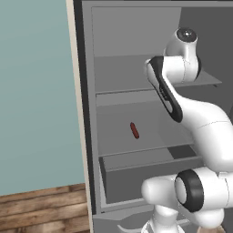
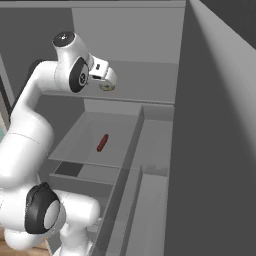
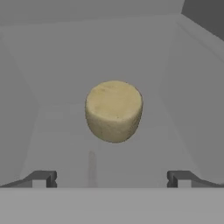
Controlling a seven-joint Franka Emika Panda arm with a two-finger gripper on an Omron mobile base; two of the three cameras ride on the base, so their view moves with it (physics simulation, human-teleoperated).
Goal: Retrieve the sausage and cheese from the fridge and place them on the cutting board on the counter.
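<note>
The fridge point(image 1: 88, 113) stands open with the arm reaching into it. The cheese point(image 3: 113, 110), a pale tan round chunk, rests on the upper shelf point(image 1: 123, 75) straight ahead of my gripper point(image 3: 112, 178). The fingers point(image 3: 43, 178) are spread wide, open, with nothing between them and apart from the cheese. In the right base view the cheese point(image 2: 107, 86) shows just beyond the hand. The sausage point(image 1: 134, 130), a small red-brown rod, lies on the middle shelf point(image 2: 80, 145) below, also seen as the sausage point(image 2: 102, 142). The cutting board and counter are out of view.
A grey drawer point(image 1: 136, 177) sits under the middle shelf. The fridge's side wall point(image 2: 220, 150) rises close on the right. A teal room wall point(image 1: 36, 91) and wooden floor point(image 1: 41, 209) lie left of the fridge.
</note>
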